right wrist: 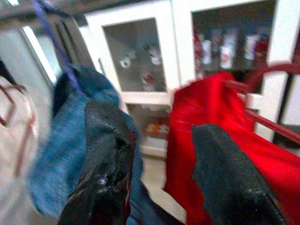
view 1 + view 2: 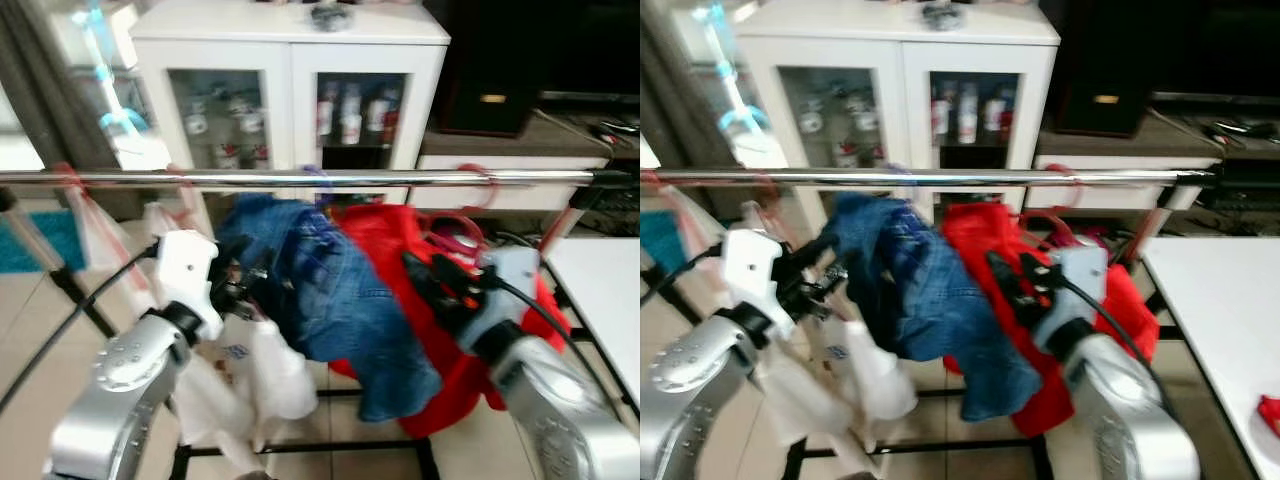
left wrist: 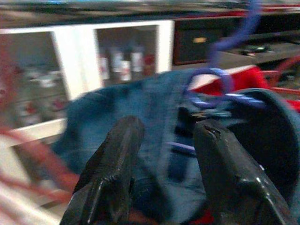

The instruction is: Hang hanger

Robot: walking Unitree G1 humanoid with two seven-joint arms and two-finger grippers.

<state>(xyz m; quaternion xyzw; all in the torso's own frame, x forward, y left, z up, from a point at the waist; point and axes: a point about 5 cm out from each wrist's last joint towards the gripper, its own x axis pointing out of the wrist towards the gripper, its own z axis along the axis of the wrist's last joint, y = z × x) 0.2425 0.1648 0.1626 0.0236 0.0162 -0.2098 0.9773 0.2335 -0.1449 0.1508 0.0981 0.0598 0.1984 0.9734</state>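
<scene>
A chrome rail runs across in front of me. A blue denim garment hangs from it on a blue hanger, whose hook reaches up to the rail. Beside it on the right, a red garment hangs on a red hanger. White clothes hang on the left. My left gripper is open at the denim's left edge, with the denim seen between its fingers. My right gripper is open in front of the red garment, with its fingers pointing at the gap between denim and red.
Behind the rail stands a white cabinet with glass doors and bottles, and a dark unit stands to its right. A white table lies close on the right. The rack's black base bars cross the tiled floor.
</scene>
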